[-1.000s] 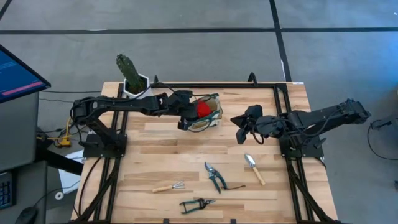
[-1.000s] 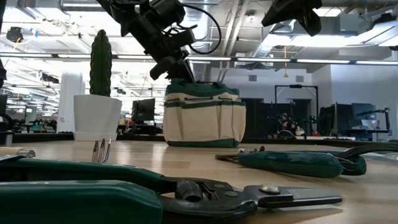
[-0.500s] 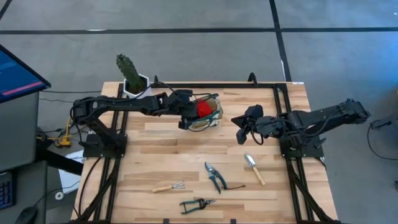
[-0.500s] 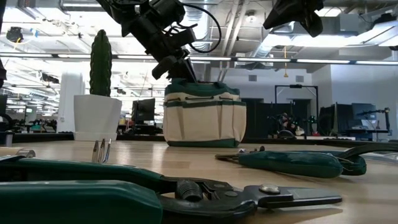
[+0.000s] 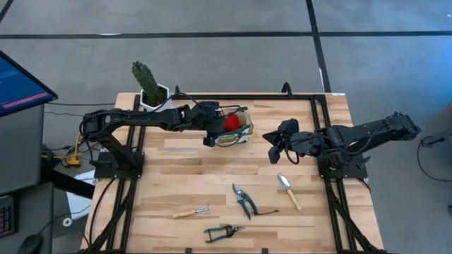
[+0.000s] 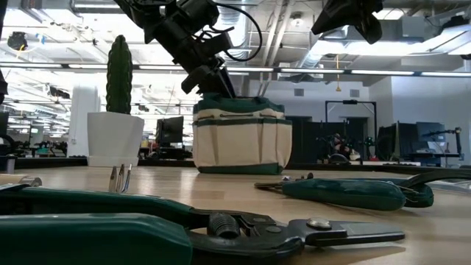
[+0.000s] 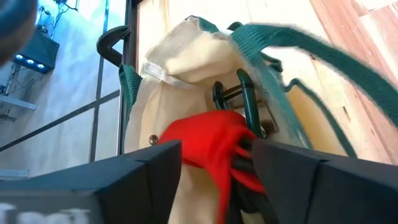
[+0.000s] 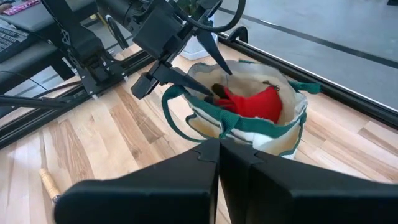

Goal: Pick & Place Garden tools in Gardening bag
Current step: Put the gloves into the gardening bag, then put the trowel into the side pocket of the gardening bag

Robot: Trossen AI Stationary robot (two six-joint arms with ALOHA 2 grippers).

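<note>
high view: the left gripper [image 5: 212, 130] hangs over the gardening bag [image 5: 240, 132] at its rim on the cactus [image 5: 145, 79] side, fingers spread with nothing between them; the red-and-black item [image 5: 231, 123] lies inside the bag, just beyond the fingertips; the right gripper [image 5: 273, 149] waits closed and empty on the bag's other side; the trowel [image 5: 288, 190] lies nearest it, handle pointing away from the bag, so the right arm looks better placed; two pruning shears [image 5: 244, 200] and the rake [image 5: 192, 212] lie farther from the right gripper.

text: none readable | labels: none | brands: none | numbers: none | signs: none
</note>
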